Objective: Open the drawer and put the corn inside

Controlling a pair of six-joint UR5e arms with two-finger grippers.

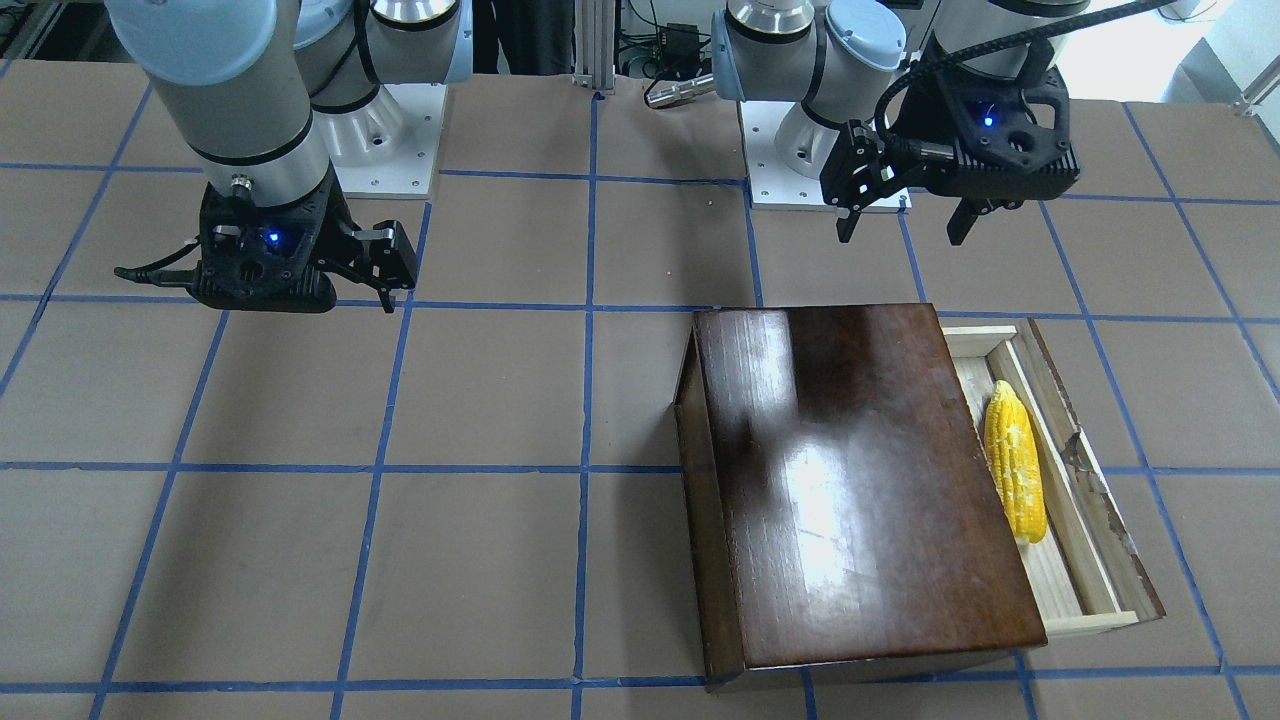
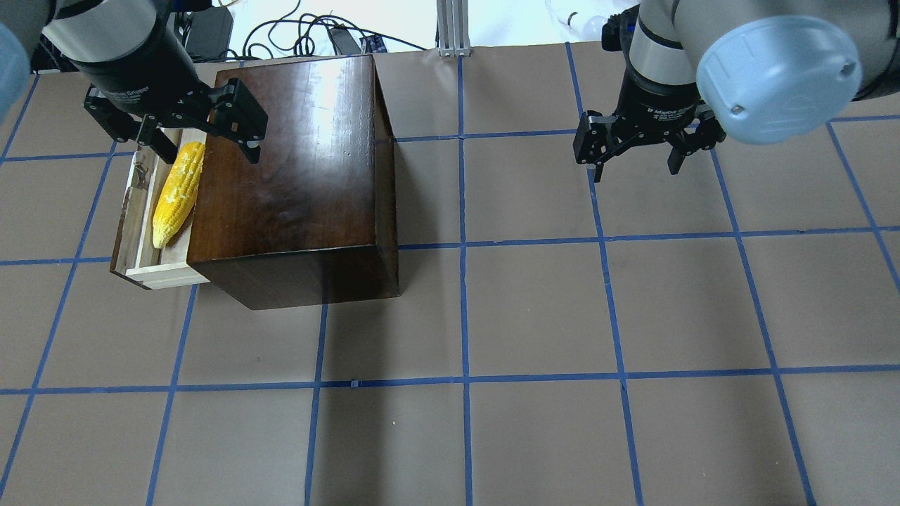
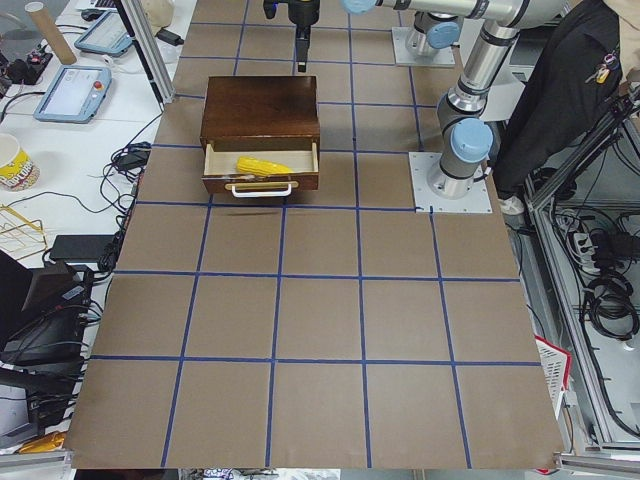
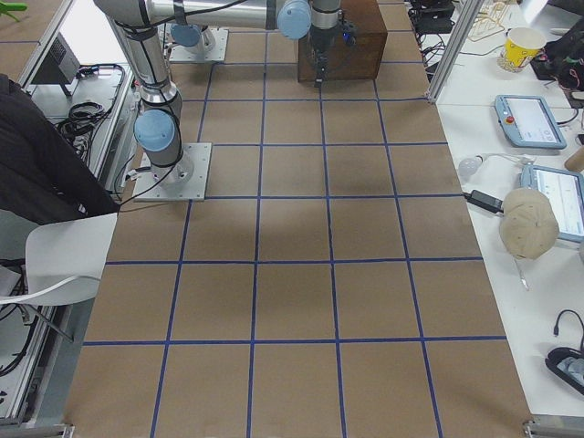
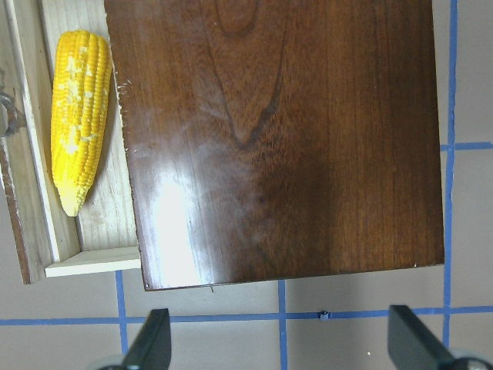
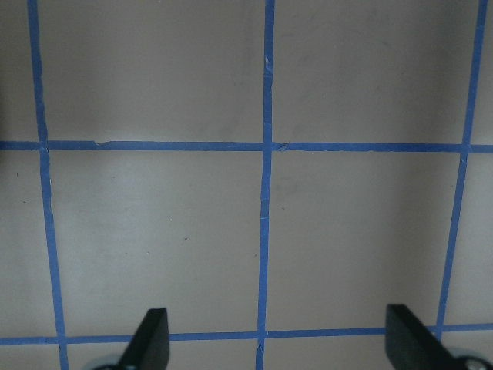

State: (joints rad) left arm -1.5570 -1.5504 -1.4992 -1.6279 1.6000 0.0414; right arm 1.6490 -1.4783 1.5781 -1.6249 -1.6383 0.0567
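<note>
The glossy dark-brown box (image 2: 295, 161) stands on the table's left half. Its drawer (image 2: 133, 211) is pulled out, showing its pale wood tray and dark chipped front panel (image 1: 1090, 500). The yellow corn (image 2: 176, 193) lies lengthwise inside the drawer, also seen in the front view (image 1: 1015, 465) and the left wrist view (image 5: 78, 119). My left gripper (image 2: 209, 151) is open and empty, raised above the near end of the box. My right gripper (image 2: 636, 167) is open and empty, raised over bare table on the right.
The table is brown with a blue tape grid (image 2: 464, 246). The arm base plates (image 1: 800, 150) sit at the robot's edge. Side benches hold tablets (image 3: 75, 95) and a cup (image 4: 522, 46). A person (image 3: 570, 90) stands by the robot.
</note>
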